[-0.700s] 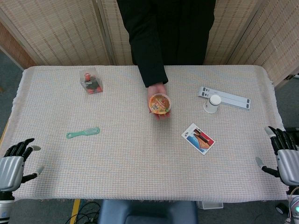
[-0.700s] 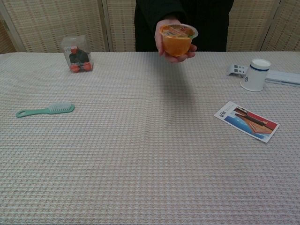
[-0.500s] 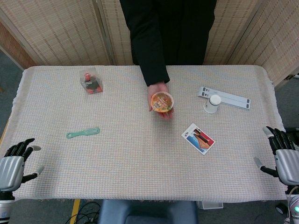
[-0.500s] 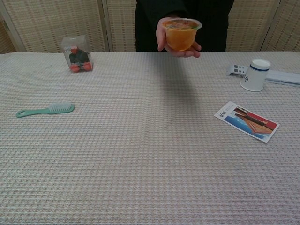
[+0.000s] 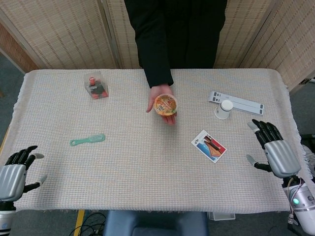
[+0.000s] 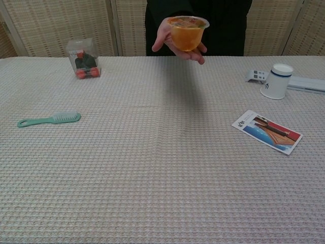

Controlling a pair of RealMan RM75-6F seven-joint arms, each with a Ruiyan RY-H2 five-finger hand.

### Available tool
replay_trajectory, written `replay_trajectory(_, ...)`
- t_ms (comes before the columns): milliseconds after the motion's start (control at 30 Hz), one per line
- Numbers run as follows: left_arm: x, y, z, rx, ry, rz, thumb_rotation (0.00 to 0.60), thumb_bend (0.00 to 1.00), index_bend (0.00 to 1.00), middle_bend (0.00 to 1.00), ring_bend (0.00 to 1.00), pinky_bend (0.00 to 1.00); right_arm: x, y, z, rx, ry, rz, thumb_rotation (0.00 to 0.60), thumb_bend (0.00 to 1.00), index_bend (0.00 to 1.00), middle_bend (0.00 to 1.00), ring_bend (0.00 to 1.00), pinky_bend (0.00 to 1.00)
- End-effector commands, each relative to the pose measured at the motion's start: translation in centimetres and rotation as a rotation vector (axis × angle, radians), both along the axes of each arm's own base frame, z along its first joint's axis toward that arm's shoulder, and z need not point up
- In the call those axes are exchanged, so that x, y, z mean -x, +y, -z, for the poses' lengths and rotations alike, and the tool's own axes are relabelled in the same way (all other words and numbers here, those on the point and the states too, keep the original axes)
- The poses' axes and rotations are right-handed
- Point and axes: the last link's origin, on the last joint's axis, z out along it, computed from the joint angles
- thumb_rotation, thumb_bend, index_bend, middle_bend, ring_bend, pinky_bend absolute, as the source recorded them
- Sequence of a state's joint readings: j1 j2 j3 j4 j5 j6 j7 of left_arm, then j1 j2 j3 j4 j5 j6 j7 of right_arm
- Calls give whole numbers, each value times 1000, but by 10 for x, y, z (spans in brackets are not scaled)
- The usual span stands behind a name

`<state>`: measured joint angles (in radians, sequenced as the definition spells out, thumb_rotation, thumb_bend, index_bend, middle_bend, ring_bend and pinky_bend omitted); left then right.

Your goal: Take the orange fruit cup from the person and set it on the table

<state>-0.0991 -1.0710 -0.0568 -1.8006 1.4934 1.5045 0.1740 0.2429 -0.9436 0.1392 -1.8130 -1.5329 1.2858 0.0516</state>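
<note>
The orange fruit cup rests on the person's open palm, held above the middle of the table's far side. My right hand is over the table's right edge, fingers spread, holding nothing, well to the right of the cup. Off the front left corner my left hand hangs with fingers apart and empty. Neither hand shows in the chest view.
On the cloth-covered table lie a green brush at left, a clear box with a toy at the far left, a printed card, a white cup and a white strip at right.
My right hand has moved inward and forward over the table's right edge. The person has shifted the cup slightly left and raised it. My left hand has stayed put.
</note>
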Motion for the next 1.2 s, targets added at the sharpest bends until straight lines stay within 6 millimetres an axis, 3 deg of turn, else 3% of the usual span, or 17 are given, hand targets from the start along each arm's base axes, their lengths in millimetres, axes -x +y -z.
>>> replay_trajectory(33,1,-1,0,-2,-2,-3,600,220,364,195,201,239,-36,-36,6,-58,5,-94,600,286,0,5,0,0)
replay_trajectory(367,6,-7,-6,-16,-3,-15,600,220,364,195,201,239,-121,-115,45,-229,8,-198,600,210,0,0,0,0)
replay_trajectory(600,10,-13,-10,-29,-8,-25,600,220,365,195,201,239,-161,-164,77,-256,27,-206,600,207,0,0,0,0)
replay_trajectory(800,15,-18,-14,-40,-10,-43,600,220,365,195,201,239,-187,-186,101,-301,26,-188,600,206,0,0,0,0)
replay_trajectory(1067,21,-23,-16,-48,-12,-60,600,220,365,195,201,239,-209,-199,122,-328,26,-172,600,221,0,6,0,2)
replay_trajectory(1200,22,-23,-16,-47,-14,-63,600,220,365,195,201,239,-215,-205,129,-325,24,-159,600,274,0,49,0,96)
